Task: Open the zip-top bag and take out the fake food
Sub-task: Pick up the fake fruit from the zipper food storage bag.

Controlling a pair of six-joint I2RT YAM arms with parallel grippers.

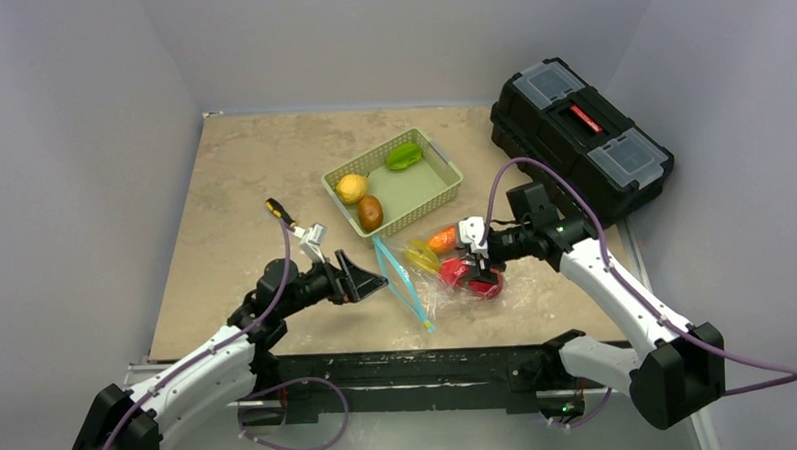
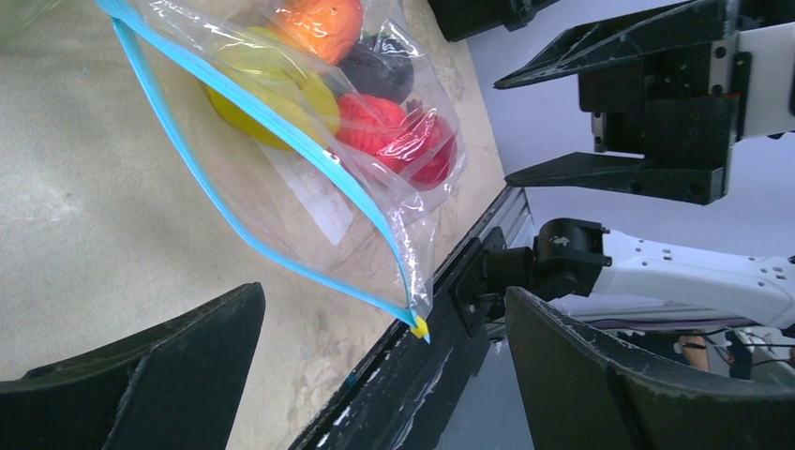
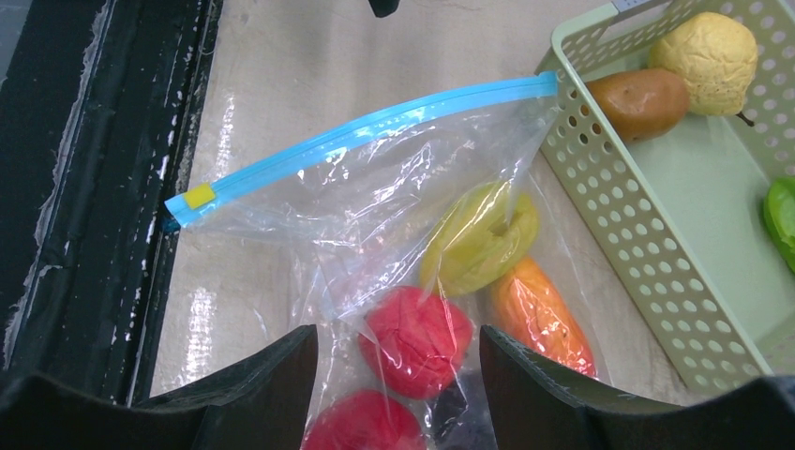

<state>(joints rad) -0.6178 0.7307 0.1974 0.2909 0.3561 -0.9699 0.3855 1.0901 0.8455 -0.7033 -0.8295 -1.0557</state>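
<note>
The zip-top bag point(image 1: 413, 281) lies on the table in front of the basket, its light-blue zipper strip point(image 1: 398, 282) facing left. In the left wrist view the bag's point(image 2: 309, 187) two strip halves stand apart, with a yellow slider point(image 2: 419, 327) at the near end. Inside are fake food pieces: yellow point(image 3: 478, 239), orange point(image 3: 539, 314), two red point(image 3: 417, 337) and one dark. My left gripper point(image 1: 373, 282) is open and empty just left of the strip point(image 2: 384, 375). My right gripper point(image 1: 479, 265) is open, its jaws empty above the bag and the red pieces point(image 3: 398, 380).
A green basket point(image 1: 441, 186) behind the bag holds a yellow lemon point(image 1: 351, 188), a brown piece point(image 1: 370, 212) and a green piece point(image 1: 403, 156). A yellow-and-black screwdriver point(image 1: 279, 211) lies at the left. A black toolbox point(image 1: 582, 139) stands at the back right. The black table rail point(image 1: 410, 370) runs along the front.
</note>
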